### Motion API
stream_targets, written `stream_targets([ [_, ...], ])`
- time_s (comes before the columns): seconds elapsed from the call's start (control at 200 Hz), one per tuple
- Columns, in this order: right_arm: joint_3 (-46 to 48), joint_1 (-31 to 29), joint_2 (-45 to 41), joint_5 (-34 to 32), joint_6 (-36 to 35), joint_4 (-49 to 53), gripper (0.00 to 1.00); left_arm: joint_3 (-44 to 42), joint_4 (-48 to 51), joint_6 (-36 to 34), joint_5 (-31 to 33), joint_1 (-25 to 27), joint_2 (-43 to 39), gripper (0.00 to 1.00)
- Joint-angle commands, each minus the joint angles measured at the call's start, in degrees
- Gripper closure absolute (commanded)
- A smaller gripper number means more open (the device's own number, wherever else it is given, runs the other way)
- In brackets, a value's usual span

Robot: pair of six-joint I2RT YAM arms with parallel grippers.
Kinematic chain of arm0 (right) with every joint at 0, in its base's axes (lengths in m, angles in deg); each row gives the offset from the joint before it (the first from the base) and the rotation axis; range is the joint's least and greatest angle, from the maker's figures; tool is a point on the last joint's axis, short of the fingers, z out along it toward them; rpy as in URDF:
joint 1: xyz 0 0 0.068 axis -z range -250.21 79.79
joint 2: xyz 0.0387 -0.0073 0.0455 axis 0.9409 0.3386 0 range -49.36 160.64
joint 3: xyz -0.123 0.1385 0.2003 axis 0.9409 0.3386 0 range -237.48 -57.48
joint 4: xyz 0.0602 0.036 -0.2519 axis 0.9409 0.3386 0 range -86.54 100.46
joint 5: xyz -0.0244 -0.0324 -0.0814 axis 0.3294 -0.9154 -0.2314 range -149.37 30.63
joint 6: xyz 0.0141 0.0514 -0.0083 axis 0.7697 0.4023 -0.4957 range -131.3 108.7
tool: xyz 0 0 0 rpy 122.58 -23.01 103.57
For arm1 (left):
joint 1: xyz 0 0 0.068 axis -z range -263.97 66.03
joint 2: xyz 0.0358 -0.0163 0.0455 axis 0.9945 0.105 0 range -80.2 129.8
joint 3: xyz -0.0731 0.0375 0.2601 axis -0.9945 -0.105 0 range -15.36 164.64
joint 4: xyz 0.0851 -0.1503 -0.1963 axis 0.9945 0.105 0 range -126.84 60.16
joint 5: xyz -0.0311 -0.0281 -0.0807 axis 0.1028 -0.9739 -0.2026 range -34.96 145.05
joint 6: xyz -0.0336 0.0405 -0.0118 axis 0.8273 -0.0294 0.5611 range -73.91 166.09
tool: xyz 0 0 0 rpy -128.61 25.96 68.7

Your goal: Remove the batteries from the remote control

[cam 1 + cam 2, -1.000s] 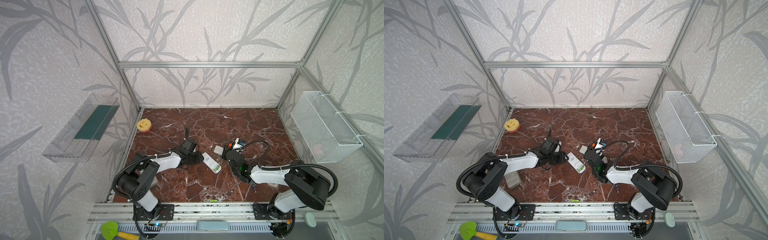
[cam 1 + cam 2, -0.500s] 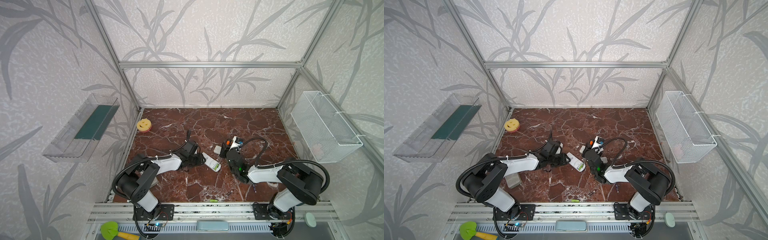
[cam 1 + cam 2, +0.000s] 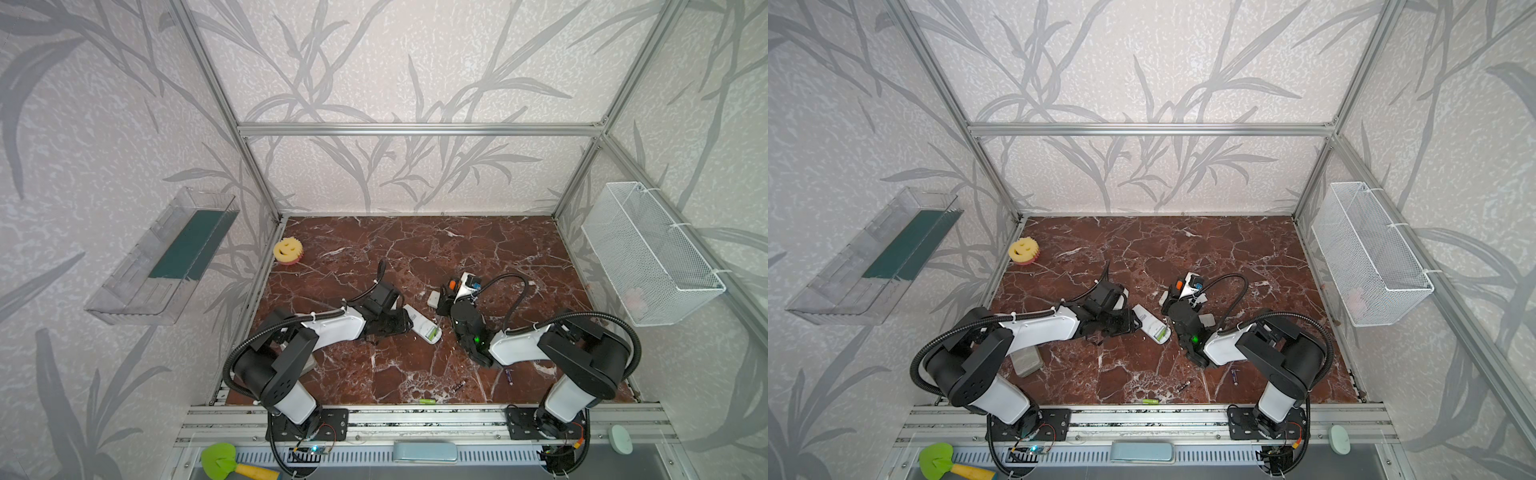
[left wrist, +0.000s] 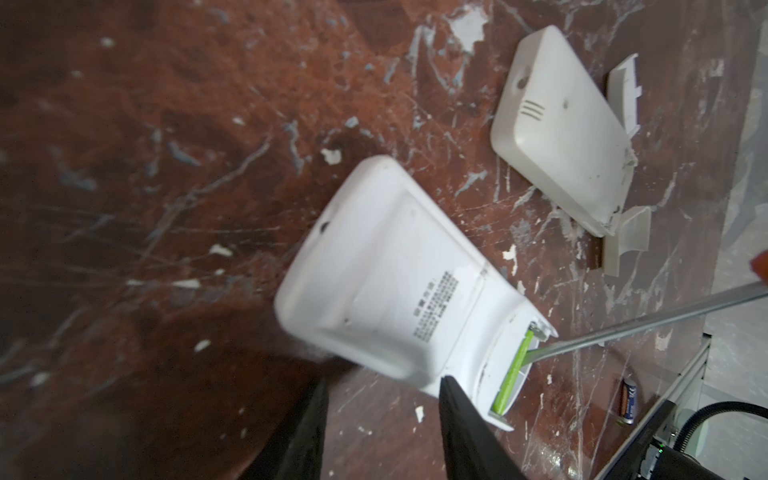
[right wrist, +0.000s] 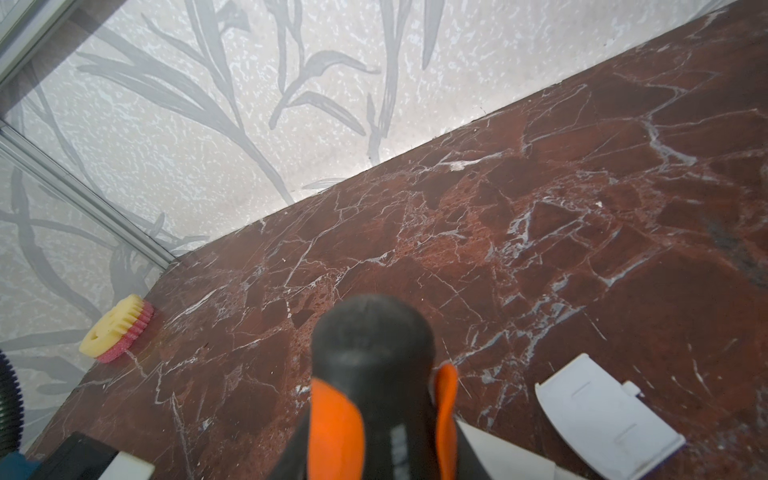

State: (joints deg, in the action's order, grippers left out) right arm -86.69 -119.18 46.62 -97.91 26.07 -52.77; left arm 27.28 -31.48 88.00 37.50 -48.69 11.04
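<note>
Seated green battery [image 3: 433,332]: in both top views it lies in the open compartment at the front end of the white remote control [image 3: 417,322], which rests back-up on the red marble floor [image 3: 457,245]. Three more cells lie loose, well apart from the remote toward the front rail: a loose green battery [image 3: 427,401], a dark battery [image 3: 459,385] and a purplish battery [image 3: 509,376]. The left gripper [image 3: 405,325] is at the remote's left flank. The right gripper [image 3: 451,294], just behind the remote, is clamped on the orange-handled screwdriver [image 3: 452,285]. A white battery cover [image 3: 434,298] lies just behind the remote, beside that gripper.

Left wrist view: the remote [image 4: 386,282] shows its printed back. The seated green battery [image 4: 513,370] occupies the compartment's outer slot, and the screwdriver's bare shaft [image 4: 623,328] reaches in with its tip against that cell. The left gripper's fingers [image 4: 465,432] stand apart, unclamped, and one tip touches the remote's edge beside the compartment. A dark loose cell [image 4: 753,401] lies near the remote's compartment end, apart from it; which of the two it is cannot be told. A second white casing [image 4: 561,133] lies beyond the remote, apart.

Right wrist view: the screwdriver's black-and-orange handle [image 5: 374,374] stands close before the lens, and the gripping fingers are hidden. The battery cover [image 5: 606,415] lies flat beside the handle. A yellow-and-pink sponge [image 5: 118,328] sits against the wall.
</note>
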Motion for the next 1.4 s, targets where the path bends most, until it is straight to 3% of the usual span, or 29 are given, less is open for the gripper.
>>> stream_targets([
  [0.0, -0.6, 0.5, -0.4, -1.5, -3.6, 1.5, 1.00, 3.1, 10.3, -4.9, 2.8, -2.7, -0.2, 0.52],
  [0.19, -0.9, 1.3, -0.9, -0.1, -4.2, 3.5, 1.00, 10.8, 13.0, -11.3, 0.2, -7.2, 5.3, 0.48],
  [0.37, -1.2, 2.1, -1.2, 1.1, -3.8, 4.7, 1.00, 15.5, 12.8, -13.3, -6.6, -8.6, 9.7, 0.47],
  [0.785, -1.8, 2.3, -0.8, 2.7, -1.2, 5.9, 1.00, -1.5, -6.6, 0.7, -15.2, -6.9, 7.1, 0.54],
  [1.005, -3.0, 2.0, -1.2, 2.6, 3.7, 4.4, 1.00, -3.6, -8.1, 3.4, -14.3, -5.6, 5.9, 0.62],
  [1.394, -4.1, 1.7, 0.8, 0.0, 5.1, -2.5, 1.00, -7.5, -11.0, 6.4, -12.9, -4.2, 5.0, 0.65],
])
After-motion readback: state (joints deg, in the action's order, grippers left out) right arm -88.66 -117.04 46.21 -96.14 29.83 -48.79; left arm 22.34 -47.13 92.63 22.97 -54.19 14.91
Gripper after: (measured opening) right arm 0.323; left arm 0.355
